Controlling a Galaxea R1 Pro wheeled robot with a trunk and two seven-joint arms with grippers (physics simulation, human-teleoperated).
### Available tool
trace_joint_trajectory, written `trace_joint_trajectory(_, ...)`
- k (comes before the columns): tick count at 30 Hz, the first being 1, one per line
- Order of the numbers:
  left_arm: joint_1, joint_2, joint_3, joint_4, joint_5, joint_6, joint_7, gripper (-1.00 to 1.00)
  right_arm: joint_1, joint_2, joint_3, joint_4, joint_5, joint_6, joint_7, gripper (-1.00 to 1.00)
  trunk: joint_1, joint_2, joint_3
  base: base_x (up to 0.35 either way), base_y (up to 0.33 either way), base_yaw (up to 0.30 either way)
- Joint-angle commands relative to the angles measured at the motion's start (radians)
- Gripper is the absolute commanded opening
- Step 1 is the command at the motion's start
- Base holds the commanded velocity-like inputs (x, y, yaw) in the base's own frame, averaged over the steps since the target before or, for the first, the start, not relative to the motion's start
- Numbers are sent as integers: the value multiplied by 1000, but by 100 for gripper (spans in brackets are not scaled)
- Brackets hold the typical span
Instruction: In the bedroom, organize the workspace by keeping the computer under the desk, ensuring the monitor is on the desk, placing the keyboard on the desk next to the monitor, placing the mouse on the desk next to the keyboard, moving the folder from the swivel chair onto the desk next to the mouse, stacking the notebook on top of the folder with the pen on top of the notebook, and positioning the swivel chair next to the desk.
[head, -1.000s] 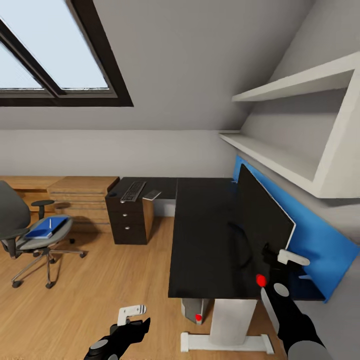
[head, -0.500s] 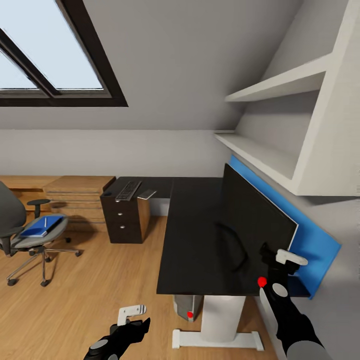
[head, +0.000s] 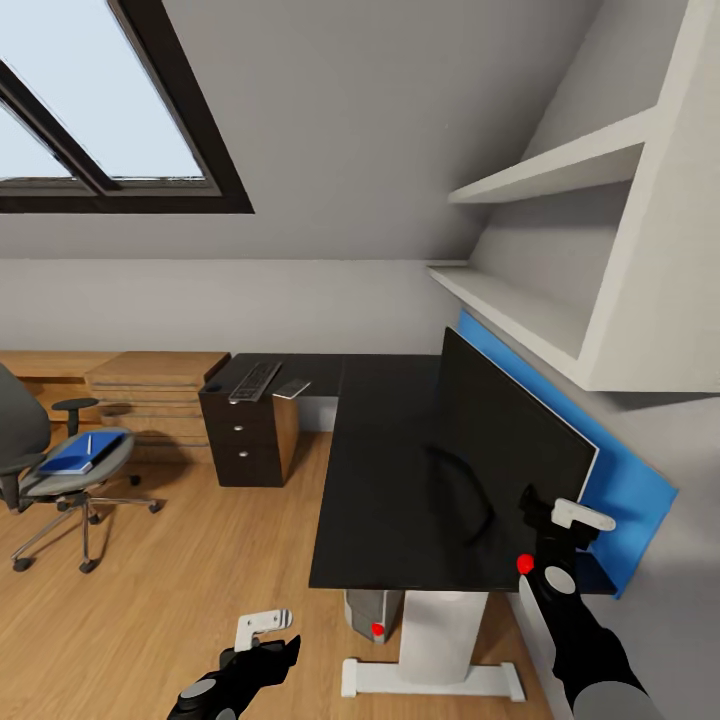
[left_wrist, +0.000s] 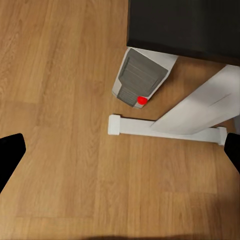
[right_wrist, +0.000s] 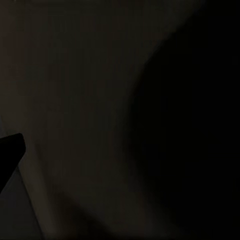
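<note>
The black-topped desk (head: 385, 470) carries the wide black monitor (head: 500, 440) along its blue back panel. My right gripper (head: 556, 513) is at the monitor's near end, just above its red dot, fingers apart on either side of the edge; in the right wrist view one fingertip (right_wrist: 9, 150) shows against dark. High over the floor, my left gripper (head: 262, 640) is open, and its wrist view looks down on the computer (left_wrist: 137, 77) under the desk (left_wrist: 185, 25). The keyboard (head: 255, 380), mouse (head: 213, 387) and notebook (head: 293, 388) lie on the far desk wing. The folder (head: 68, 457) and pen (head: 88, 443) rest on the swivel chair (head: 40, 480).
Light wooden cabinets (head: 150, 385) line the far wall left of the black drawer unit (head: 245, 440). White shelves (head: 540, 300) hang over the desk's right side. The desk's white leg and foot (head: 430, 675) stand beside the computer (head: 375, 612). Wooden floor (head: 180, 560) lies between chair and desk.
The whole picture has shifted slightly left as the camera moved. Both arms hold the same pose, and nothing on the desk or chair has shifted.
</note>
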Motion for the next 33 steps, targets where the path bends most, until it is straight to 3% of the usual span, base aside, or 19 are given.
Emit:
trace_joint_trajectory(1, -1, 1, -3, -1, 11, 1, 10, 100, -1, 0, 0, 0, 4, -3, -4, 100, 0, -1, -1, 0, 0, 0)
trace_joint_trajectory(14, -1, 1, -4, -1, 10, 1, 10, 100, -1, 0, 0, 0, 3, -3, -3, 100, 0, -1, -1, -15, 14, 0)
trace_joint_trajectory(27, -1, 1, -5, -1, 13, 1, 10, 100, -1, 0, 0, 0, 4, -3, -3, 100, 0, -1, -1, -251, 52, 0)
trace_joint_trajectory(33, -1, 1, -4, -1, 14, 1, 10, 100, -1, 0, 0, 0, 3, -4, -3, 100, 0, -1, -1, -45, 1, 0)
